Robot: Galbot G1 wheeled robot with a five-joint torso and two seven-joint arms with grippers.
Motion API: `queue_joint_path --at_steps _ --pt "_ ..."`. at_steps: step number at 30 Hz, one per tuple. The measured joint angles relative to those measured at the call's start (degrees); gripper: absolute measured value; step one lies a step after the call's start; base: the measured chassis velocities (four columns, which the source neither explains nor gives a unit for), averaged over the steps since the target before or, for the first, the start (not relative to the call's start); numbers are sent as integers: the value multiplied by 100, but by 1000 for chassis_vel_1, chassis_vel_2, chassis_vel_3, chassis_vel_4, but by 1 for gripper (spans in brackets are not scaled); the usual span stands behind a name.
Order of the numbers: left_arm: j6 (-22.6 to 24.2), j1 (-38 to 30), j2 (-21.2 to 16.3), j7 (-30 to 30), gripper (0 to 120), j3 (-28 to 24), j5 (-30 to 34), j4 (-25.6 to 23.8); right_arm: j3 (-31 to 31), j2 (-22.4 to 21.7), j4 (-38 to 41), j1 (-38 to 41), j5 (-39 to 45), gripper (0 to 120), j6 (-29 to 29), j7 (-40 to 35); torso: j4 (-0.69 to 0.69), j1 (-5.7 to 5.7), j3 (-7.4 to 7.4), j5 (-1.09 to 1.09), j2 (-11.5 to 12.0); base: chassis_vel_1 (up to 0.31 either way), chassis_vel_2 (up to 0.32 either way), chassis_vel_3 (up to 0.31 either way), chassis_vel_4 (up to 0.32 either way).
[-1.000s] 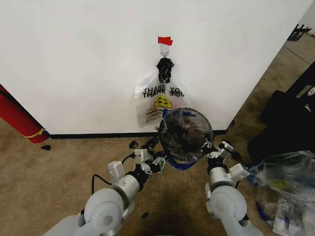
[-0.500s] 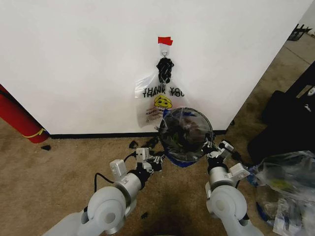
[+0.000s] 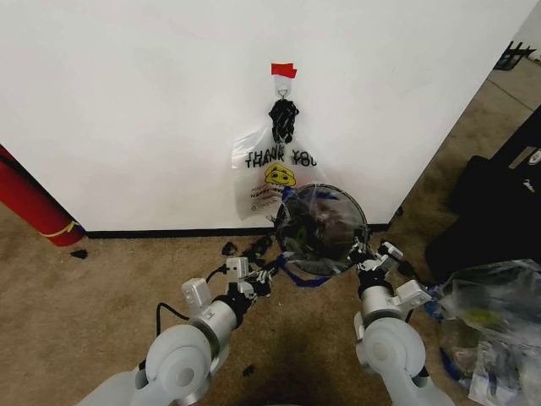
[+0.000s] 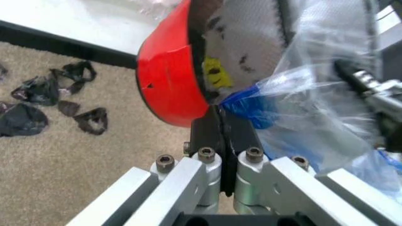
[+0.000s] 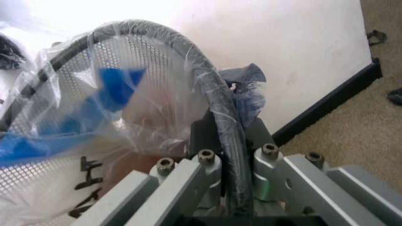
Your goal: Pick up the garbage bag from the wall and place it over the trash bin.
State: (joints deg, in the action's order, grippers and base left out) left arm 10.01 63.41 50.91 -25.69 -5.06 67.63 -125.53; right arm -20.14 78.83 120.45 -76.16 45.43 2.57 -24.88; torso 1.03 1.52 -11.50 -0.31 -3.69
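The trash bin, round black mesh with a red base, stands on the carpet at the foot of the white wall. The garbage bag, thin and translucent, is draped in and over its mouth, and a blue handle strip hangs at the near side. My left gripper is shut on that blue strip beside the red base. My right gripper is shut on the plastic-covered rim at the bin's right side.
A second smiley "THANK YOU" bag with black knotted handles hangs from the hook under red tape. Black scraps litter the carpet. A red cylinder leans at the left. A black case and a clear plastic bundle are at the right.
My left gripper has moved down slightly and closed on the blue strip. The bin has shifted a little; the right gripper keeps its hold.
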Motion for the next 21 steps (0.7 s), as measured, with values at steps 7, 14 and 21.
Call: queue_joint_path --at_steps 7,14,21 --pt "-1 -197 168 -19 0 -149 -98 297 -2 -23 104 -39 77 0 39 -15 0 0 0 0 0 0 0 0 0" --pt "27 -311 260 -27 0 -253 -149 375 21 -17 148 -71 149 0 78 -22 1 0 0 0 0 0 0 0 0" --pt "51 -326 332 -26 0 -333 -304 541 41 -5 171 -83 212 0 100 -49 0 0 0 0 0 0 0 0 0"
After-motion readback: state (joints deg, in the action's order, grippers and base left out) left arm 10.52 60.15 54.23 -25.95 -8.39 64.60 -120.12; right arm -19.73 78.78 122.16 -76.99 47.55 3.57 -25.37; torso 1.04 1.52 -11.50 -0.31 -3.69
